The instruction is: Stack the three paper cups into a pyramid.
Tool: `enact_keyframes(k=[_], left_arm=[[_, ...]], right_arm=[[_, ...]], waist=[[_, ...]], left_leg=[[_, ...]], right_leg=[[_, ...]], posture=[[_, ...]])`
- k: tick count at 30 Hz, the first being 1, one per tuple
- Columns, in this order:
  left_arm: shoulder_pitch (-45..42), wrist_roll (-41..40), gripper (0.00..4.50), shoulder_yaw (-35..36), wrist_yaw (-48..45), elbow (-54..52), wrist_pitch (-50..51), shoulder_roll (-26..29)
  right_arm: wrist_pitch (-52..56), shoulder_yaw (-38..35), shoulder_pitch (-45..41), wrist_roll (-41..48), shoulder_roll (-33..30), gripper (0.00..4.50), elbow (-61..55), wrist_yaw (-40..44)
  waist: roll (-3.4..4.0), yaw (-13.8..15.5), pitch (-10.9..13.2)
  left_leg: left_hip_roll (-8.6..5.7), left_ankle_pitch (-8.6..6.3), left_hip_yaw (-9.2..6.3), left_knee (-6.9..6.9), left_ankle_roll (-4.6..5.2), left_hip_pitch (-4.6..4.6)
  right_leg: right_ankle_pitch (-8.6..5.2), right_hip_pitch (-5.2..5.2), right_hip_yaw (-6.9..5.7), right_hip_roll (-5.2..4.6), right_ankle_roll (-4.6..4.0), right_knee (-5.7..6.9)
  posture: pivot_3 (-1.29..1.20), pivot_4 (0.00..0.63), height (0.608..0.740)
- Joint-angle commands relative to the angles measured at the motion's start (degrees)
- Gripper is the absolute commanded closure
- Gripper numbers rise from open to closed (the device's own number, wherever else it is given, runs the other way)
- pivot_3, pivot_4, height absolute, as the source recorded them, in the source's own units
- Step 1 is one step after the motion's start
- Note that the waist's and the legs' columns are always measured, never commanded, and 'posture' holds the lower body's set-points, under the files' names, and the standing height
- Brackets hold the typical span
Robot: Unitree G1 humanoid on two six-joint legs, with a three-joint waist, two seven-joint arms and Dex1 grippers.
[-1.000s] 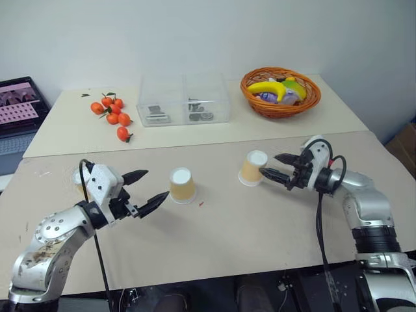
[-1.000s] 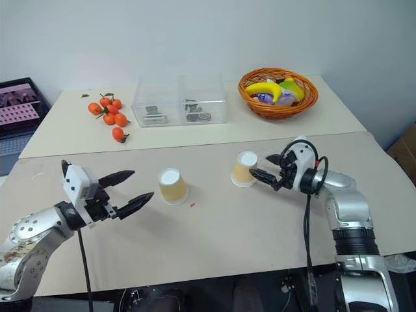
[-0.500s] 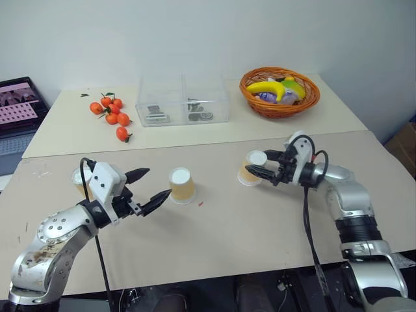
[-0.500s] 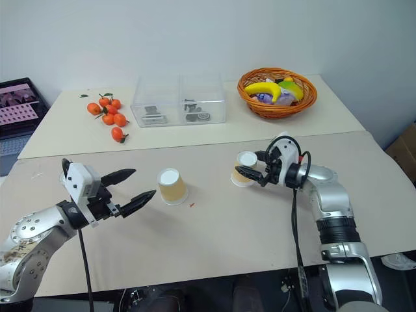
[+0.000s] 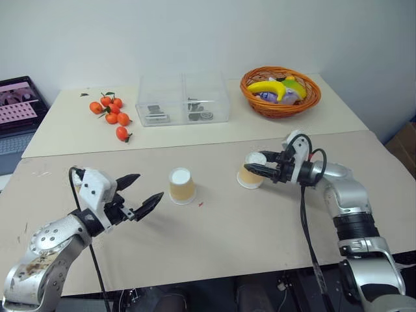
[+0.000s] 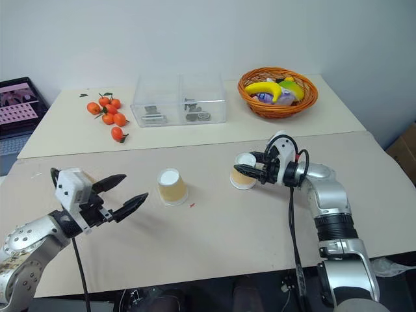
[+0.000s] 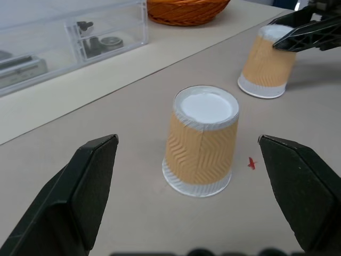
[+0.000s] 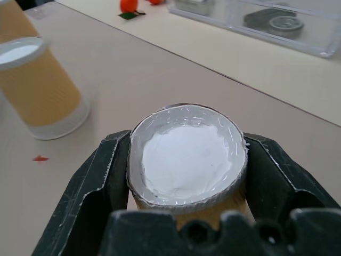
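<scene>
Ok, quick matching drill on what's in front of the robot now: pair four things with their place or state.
1. right gripper
2. left gripper
3. middle cup
4. basket

a. open, holding nothing
b. back table, holding a banana
c. upside down, standing free
d. closed around the right cup

Pairs: 1-d, 2-a, 3-c, 4-b

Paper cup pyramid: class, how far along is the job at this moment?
Done: nothing stacked; the middle cup stands alone upside down on the table. In hand: the right gripper is shut on the right cup. Left: set the base pair, then top it. The left gripper waits open.
</scene>
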Motion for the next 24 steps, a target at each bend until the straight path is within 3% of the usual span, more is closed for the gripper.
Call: enact_keyframes(k=[1,10,24], left_arm=[[0.9,-1.1,0.00,2.2,0.8,-1.1,-0.8,-0.8],[3.7,-1.9,0.00,3.4,3.4,-3.9,-0.5,-2.6],[4.9,-2.8,0.00,2.6,6.0,-6.3,0.0,-3.0]], right_arm=[[1.9,3.9,-0.5,2.3,0.9,1.80,-7.0,4.8],[-1.3,8.5,-5.3,-0.1,3.8,1.80,-0.5,8.8],[-5.7,9.7,-9.0,-3.1,8.4,1.80,7.3,10.2]], waist=[[0.00,0.0,0.0],[-0.02,0.2,0.0],[-0.02,0.1,0.0]], left_leg=[[0.00,0.00,0.00,0.00,0.00,0.01],[0.00,0.00,0.00,0.00,-0.01,-0.03],[0.00,-0.02,0.00,-0.01,-0.04,-0.04]], right_leg=[[0.00,0.00,0.00,0.00,0.00,0.00],[0.00,-0.05,-0.01,0.00,-0.01,-0.01],[0.01,-0.09,-0.01,0.00,-0.02,0.01]], posture=[[0.00,0.150,0.728],[0.00,0.150,0.728],[0.00,0.150,0.728]])
